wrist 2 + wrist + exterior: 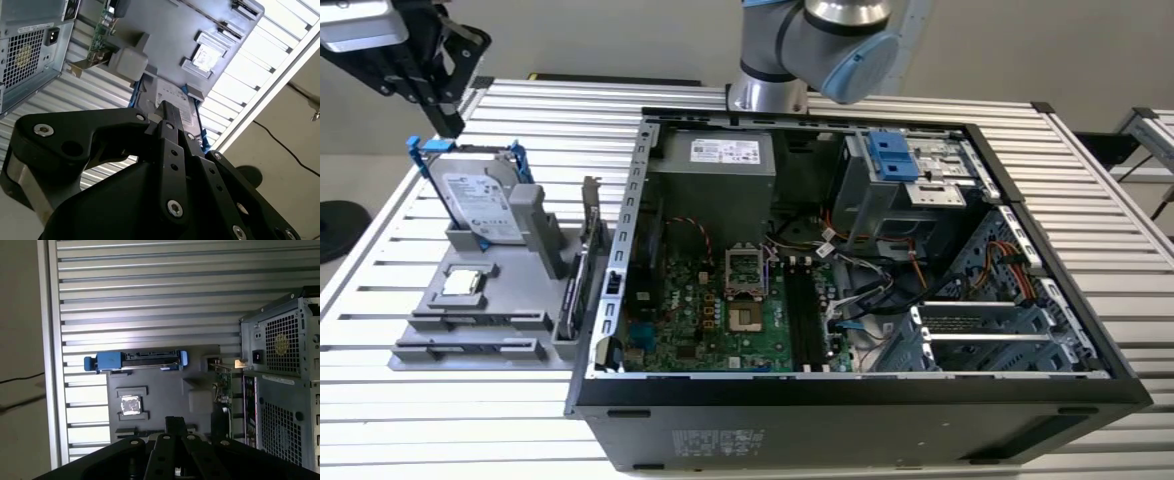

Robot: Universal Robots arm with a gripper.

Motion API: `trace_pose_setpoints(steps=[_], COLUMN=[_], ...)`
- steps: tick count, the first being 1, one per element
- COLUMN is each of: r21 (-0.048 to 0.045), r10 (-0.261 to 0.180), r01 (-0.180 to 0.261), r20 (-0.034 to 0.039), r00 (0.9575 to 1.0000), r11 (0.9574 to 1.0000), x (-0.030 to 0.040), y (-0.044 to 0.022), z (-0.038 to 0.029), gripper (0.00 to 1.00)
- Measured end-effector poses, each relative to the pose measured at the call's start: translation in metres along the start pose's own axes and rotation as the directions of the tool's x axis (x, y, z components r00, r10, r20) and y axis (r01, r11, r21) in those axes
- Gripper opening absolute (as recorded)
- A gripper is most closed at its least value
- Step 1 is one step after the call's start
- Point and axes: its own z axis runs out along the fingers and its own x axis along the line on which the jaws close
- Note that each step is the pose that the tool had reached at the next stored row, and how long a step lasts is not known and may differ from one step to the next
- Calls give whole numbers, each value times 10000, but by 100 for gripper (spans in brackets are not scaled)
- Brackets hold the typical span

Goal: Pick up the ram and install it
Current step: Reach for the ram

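The ram [570,292] appears as two thin dark sticks in the long slots at the front of the grey holder [467,320], next to the open computer case [854,390]. My gripper [451,120] hangs at the exterior view's far left, above and behind the upright silver hard drive [480,205], well away from the ram. In both wrist views the gripper [167,112] [175,421] looks down on the holder [160,395] and the hard drive [135,360]. Nothing shows in the gripper's grasp. Long dark memory slots [798,320] run along the motherboard [707,310].
A green card with a metal bracket [594,225] stands upright between holder and case. A small square chip [464,283] lies in the holder. The slatted metal table [560,110] ends just left of the holder. Cables and a blue drive cage [894,160] crowd the case's right half.
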Motion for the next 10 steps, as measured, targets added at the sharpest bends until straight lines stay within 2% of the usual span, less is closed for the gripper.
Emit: trace_pose_setpoints(steps=[10], r21=[-2], r10=[-1], r01=[1], r20=[2], r00=[10000], r11=[10000], x=[103], y=[-9], z=[-1], gripper=[0])
